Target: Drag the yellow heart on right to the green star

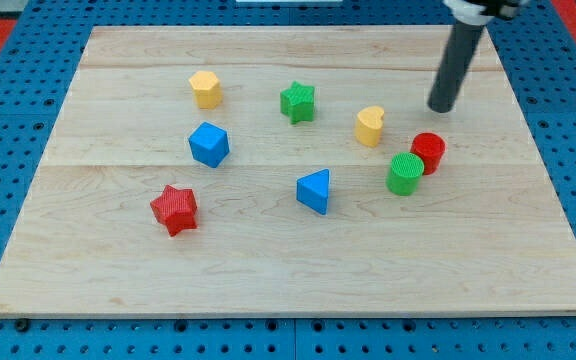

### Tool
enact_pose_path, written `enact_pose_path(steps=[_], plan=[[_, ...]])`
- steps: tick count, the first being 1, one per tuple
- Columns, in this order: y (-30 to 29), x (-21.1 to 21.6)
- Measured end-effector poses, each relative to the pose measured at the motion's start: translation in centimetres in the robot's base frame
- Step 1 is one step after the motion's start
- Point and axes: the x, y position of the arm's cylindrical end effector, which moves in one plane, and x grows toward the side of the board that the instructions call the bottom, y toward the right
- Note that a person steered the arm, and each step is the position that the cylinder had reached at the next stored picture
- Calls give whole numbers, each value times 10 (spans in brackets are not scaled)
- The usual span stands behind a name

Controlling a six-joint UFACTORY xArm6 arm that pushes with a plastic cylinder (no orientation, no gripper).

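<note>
The yellow heart (370, 126) lies right of the board's centre. The green star (297, 101) lies to its upper left, about a block's width of bare wood between them. My tip (440, 108) rests on the board to the upper right of the yellow heart, apart from it, and above the red cylinder (428, 152).
A green cylinder (405, 173) touches the red cylinder at the lower right of the heart. A yellow hexagonal block (205, 89), a blue cube-like block (209, 144), a red star (175, 209) and a blue triangular block (314, 190) lie on the wooden board (288, 270).
</note>
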Motion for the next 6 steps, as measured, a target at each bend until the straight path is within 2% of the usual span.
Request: enact_pose_path(steps=[1,2,5,6], plan=[[-4,21],[-29,25],[-47,53],[-95,53]])
